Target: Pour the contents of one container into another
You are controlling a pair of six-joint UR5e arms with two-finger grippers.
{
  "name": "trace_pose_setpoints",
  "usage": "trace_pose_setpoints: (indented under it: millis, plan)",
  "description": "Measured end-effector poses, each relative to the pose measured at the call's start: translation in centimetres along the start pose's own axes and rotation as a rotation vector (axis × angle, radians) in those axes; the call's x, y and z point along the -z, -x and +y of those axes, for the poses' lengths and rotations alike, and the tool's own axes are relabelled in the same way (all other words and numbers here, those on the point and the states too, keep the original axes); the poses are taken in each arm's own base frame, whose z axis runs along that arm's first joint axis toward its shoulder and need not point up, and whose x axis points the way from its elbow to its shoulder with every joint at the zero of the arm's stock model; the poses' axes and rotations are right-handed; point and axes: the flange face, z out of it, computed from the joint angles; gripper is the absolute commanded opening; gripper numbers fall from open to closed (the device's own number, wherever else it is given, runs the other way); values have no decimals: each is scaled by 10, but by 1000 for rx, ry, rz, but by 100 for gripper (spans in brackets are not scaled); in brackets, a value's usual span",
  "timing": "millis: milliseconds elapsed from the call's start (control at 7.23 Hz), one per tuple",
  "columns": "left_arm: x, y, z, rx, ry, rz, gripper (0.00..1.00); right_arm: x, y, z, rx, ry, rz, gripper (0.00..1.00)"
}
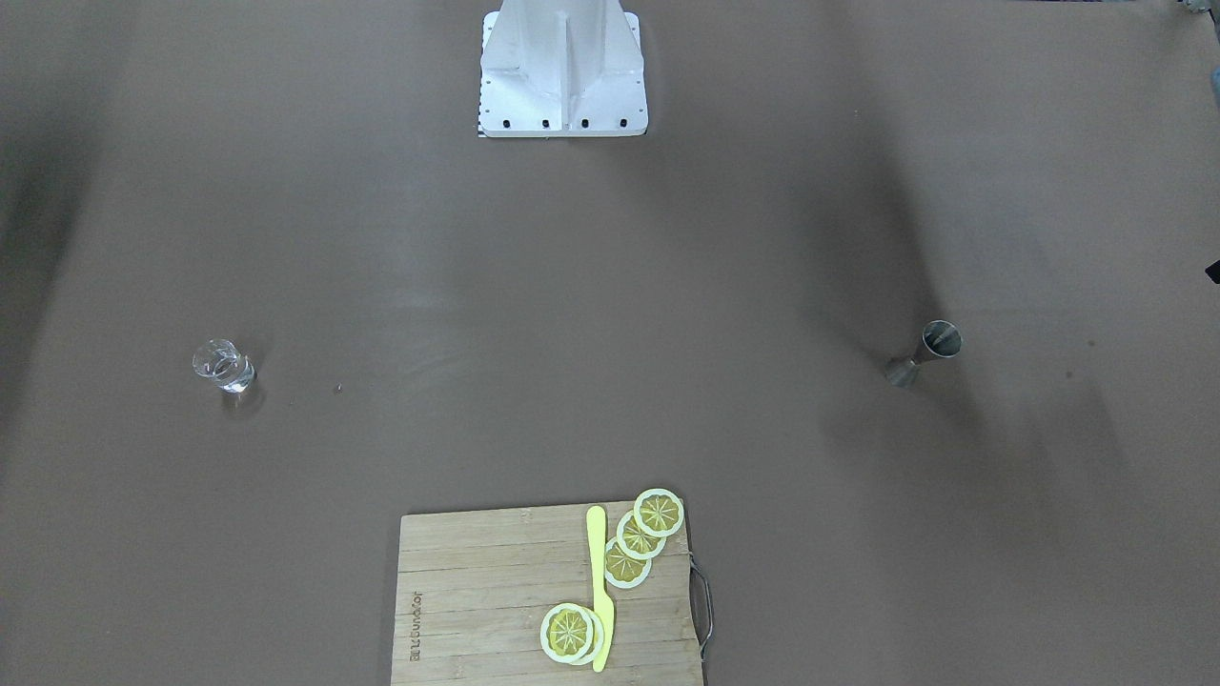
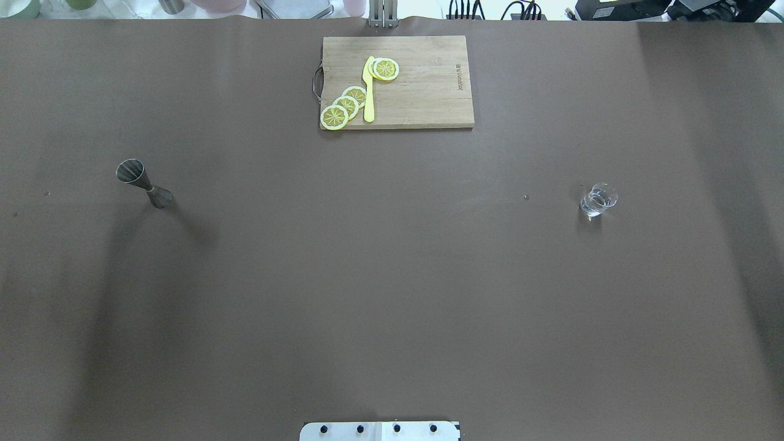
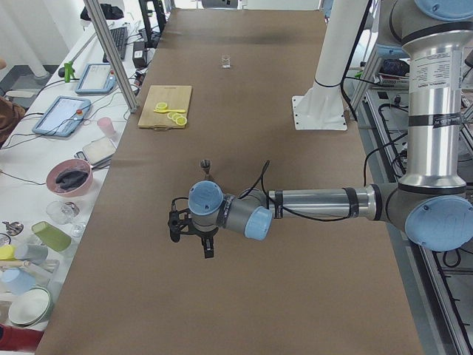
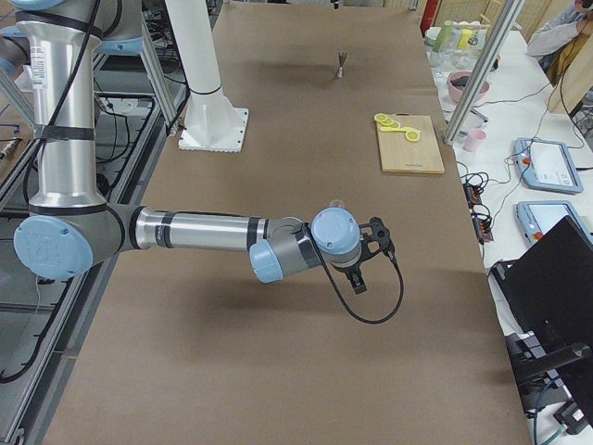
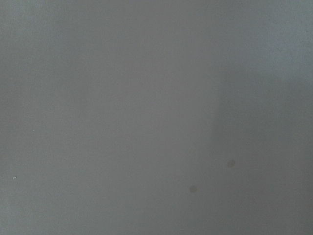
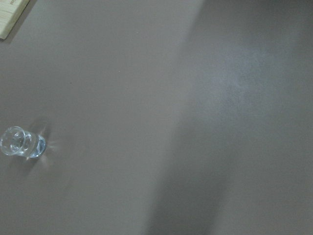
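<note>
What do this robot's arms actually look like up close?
The left arm and right arm are silver tubes with pale blue round joint caps and black bands. A black cable loops beside each wrist, near the small black left pincer and right pincer.

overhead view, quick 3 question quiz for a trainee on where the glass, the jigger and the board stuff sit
1. True or false: the clear glass stands upright on the table on the robot's right side, apart from the cutting board.
2. Pick one. The jigger stands: A) on the robot's left side of the table, B) touching the glass, C) on the cutting board.
3. Fill in: the yellow knife lies on the board between ___ slices.

Key: 1 true; 2 A; 3 lemon.
</note>
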Motion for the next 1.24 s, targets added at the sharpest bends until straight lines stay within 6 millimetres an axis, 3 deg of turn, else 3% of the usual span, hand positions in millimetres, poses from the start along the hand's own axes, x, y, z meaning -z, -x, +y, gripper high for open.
trace_pose_setpoints:
  millis: [691,968,1244]
  plan:
    - [-1,0,-1,2,0,-2,98,0,69,-29,156,-13,17,100]
    - [-1,0,-1,2,1,-1,98,-1,77,-33,157,-16,76,100]
    - [0,0,0,1,1,2,98,-3,76,-35,42,-23,138,100]
